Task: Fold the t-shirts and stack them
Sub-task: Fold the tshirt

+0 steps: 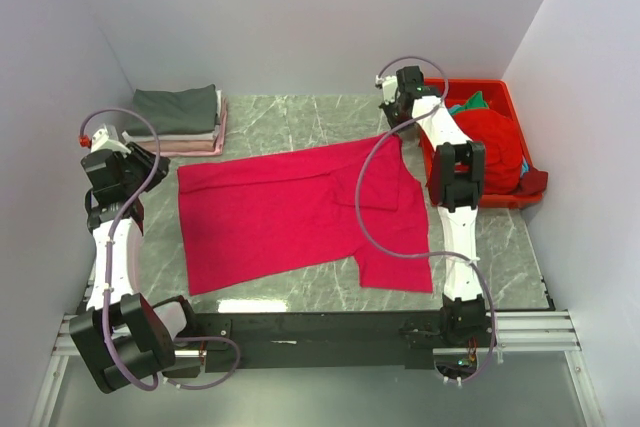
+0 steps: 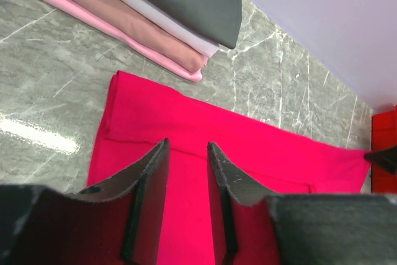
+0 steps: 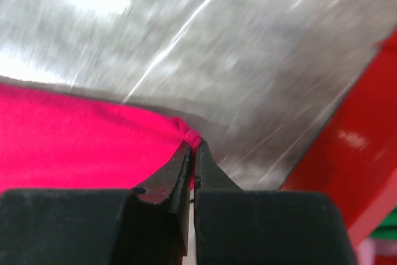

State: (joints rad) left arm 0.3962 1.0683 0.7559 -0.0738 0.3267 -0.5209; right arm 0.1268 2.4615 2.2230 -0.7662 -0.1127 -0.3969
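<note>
1. Your right tool (image 3: 193, 144) is pressed together, pinching a small tuck at the far corner of the crimson shirt (image 1: 290, 212), just beside the red bin (image 1: 503, 93).
2. Your left tool (image 2: 186, 156) is spread, with nothing between its fingers, above the shirt's opposite edge.
3. The shirt lies flat on the worktop (image 1: 300, 117) between both tools.
4. Beyond the left tool sits a stack of folded shirts (image 1: 182, 119), dark grey on top.
5. A heap of shirts (image 1: 500, 142) fills the bin.
</note>
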